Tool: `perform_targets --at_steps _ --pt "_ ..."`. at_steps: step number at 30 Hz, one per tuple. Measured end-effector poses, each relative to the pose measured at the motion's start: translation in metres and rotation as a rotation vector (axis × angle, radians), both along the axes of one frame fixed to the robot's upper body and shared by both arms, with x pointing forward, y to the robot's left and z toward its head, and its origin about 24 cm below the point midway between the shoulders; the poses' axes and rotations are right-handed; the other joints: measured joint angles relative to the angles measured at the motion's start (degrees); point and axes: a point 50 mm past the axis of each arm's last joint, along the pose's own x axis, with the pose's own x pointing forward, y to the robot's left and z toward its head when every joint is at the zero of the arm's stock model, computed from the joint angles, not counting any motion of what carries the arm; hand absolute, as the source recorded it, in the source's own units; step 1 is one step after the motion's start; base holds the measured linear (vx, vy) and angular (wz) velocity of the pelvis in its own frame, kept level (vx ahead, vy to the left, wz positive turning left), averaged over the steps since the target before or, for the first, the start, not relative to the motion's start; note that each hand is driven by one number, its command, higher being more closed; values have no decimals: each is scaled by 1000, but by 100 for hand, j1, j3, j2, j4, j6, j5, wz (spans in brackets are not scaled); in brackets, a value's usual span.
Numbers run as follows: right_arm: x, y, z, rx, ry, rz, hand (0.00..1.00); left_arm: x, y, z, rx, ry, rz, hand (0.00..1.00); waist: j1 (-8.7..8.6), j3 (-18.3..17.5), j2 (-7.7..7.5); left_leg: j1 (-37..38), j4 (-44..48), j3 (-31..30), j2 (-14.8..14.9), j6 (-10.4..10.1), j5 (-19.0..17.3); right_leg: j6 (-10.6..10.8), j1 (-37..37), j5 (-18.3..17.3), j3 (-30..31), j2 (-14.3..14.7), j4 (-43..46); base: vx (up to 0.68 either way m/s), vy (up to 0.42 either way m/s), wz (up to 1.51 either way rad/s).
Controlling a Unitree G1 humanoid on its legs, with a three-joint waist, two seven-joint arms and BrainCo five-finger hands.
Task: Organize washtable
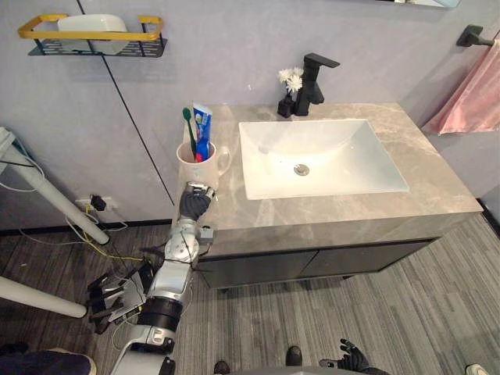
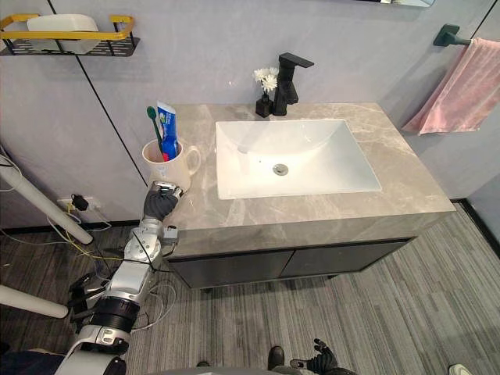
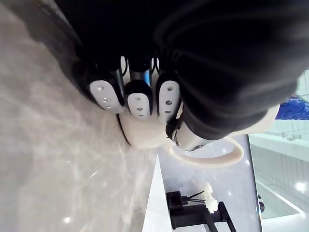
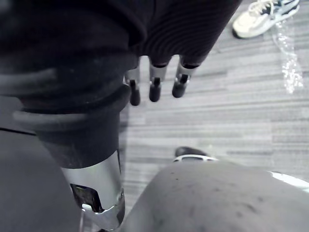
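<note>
Standing at the 9 o'clock end of the grey marble counter (image 1: 437, 183), left eye view: cream ceramic mug (image 1: 201, 164) holding a green toothbrush (image 1: 189, 129) and a blue toothpaste tube (image 1: 202, 129), 9 o'clock of the white rectangular basin (image 1: 328, 160); left hand (image 1: 195, 205) at the mug's 6 o'clock. Right eye view: black tap (image 2: 286, 78) at the basin's 12 o'clock. Left wrist view: dark-tipped fingers (image 3: 138, 99) curled against the mug's wall beside its loop handle, gripping it. Right wrist view: right hand (image 4: 183, 29) over grey plank floor (image 4: 231, 111), fingers straight, slack, holding nothing.
</note>
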Motion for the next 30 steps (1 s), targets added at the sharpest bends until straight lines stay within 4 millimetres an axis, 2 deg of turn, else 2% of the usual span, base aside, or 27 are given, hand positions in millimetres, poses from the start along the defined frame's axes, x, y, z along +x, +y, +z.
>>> perform_targets --at_steps 8,13,17,19,26,30 --pt "10 1 4 -9 -42 47 0 25 12 27 58 -54 67 100 -6 288 -12 -141 87 16 4 0 0 -21 -108 45 24 7 18 -32 -14 -1" --pt "19 2 9 -12 -86 55 0 43 14 55 83 -119 91 100 -3 537 -33 -352 187 13 -1 0 1 -37 -272 97 31 8 22 -38 -13 0" --pt "38 2 14 -26 -139 65 0 66 20 101 119 -217 127 100 -26 940 -86 -683 401 16 2 2 5 -83 -508 216 58 8 24 -74 -18 -1" --pt "43 2 16 -27 -155 69 0 70 22 114 123 -243 146 100 -58 1024 -89 -785 442 18 5 2 5 -100 -600 244 68 9 24 -64 -17 -2" --pt "51 1 21 -33 -198 55 0 79 12 146 57 -316 138 100 -138 1219 -88 -992 484 52 -2 2 12 -111 -814 300 137 0 25 -21 -7 -2" --pt "58 3 24 -28 -228 50 0 88 -3 175 54 -363 101 100 -166 1427 -128 -1044 490 122 -17 10 24 -111 -894 337 247 -10 27 -7 5 -9"
